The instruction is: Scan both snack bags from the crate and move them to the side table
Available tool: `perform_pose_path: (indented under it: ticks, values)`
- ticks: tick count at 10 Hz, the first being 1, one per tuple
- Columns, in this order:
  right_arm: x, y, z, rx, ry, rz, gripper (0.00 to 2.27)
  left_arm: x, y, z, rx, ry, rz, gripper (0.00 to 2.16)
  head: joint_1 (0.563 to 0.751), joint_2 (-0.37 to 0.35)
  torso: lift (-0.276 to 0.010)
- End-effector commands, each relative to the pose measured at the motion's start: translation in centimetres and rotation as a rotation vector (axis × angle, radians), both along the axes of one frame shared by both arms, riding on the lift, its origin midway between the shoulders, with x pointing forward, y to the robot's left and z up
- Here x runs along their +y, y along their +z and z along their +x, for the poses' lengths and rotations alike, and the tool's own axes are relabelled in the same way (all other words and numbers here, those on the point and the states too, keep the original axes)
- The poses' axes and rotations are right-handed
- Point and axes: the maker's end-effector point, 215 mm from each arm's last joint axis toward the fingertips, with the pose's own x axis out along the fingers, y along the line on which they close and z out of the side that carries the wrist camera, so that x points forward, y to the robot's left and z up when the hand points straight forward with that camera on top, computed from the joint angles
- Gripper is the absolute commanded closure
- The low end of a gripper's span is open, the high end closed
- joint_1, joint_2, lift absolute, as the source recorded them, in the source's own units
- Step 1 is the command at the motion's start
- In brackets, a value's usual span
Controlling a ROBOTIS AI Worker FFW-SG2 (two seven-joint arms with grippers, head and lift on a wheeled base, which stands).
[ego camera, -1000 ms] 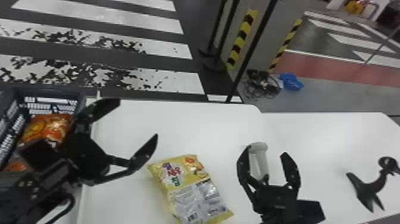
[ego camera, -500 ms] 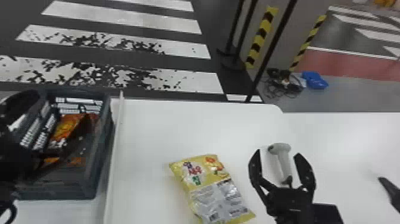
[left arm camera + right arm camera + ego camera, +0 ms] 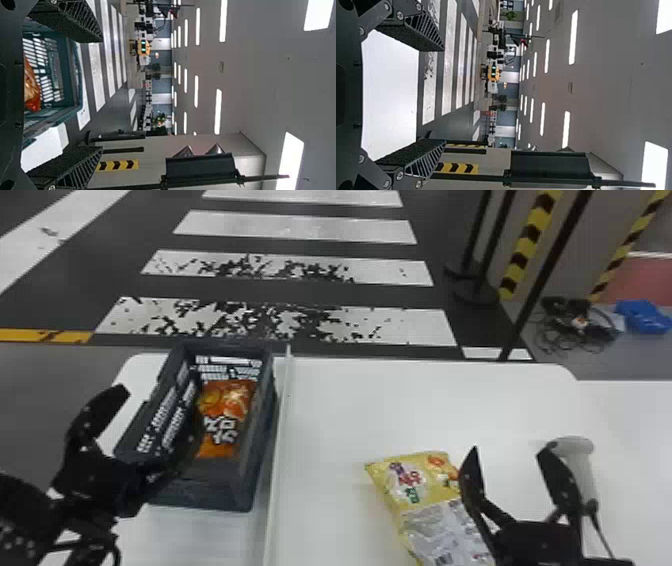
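Sitting at eight o'clock in the head view, there's the crate, yellow bag at five, orange bag inside; left gripper, spread wide and empty like the right gripper, should centre over it before dipping.

2 bags, 1 crate, 1 scanner

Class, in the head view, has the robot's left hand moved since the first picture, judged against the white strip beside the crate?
Yes, leftward: the left hand first reached past the white strip; now it is wholly left of it.
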Motion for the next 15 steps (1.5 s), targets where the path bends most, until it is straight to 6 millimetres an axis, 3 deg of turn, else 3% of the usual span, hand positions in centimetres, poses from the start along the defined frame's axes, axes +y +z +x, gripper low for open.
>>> perform_pose_path:
  ticks: [1, 5, 7, 9, 11, 13, 15]
  values:
    - [1.9, -0.5, 0.0, 0.017, 0.033, -0.001, 0.21, 1.5, -2.4, -0.2, 0.064, 0.046, -0.011, 0.03, 0.695, 0.000, -0.099]
    - [5.3, -1.4, 0.0, 0.052, 0.129, -0.004, 0.29, 2.7, -8.0, -0.2, 0.260, 0.116, -0.011, 0.04, 0.695, 0.111, -0.099]
    - [6.9, -2.5, 0.0, 0.090, 0.174, -0.023, 0.81, 2.7, -9.6, -0.4, 0.315, 0.132, -0.008, 0.04, 0.695, 0.131, -0.099]
    - [8.8, -4.7, 0.1, 0.176, 0.211, -0.081, 1.83, 2.7, -9.8, -0.4, 0.320, 0.131, -0.008, 0.04, 0.695, 0.154, -0.099]
    - [9.9, -8.3, 0.0, 0.312, 0.239, -0.144, 2.15, 2.6, -10.3, -0.6, 0.331, 0.128, -0.006, 0.04, 0.695, 0.174, -0.099]
    - [11.5, -11.1, -0.3, 0.417, 0.300, -0.189, 2.24, 2.5, -10.6, -0.7, 0.336, 0.125, -0.007, 0.04, 0.695, 0.193, -0.099]
    - [13.9, -11.7, -0.6, 0.443, 0.345, -0.205, 2.24, 2.5, -10.6, -0.7, 0.338, 0.122, -0.007, 0.04, 0.695, 0.217, -0.099]
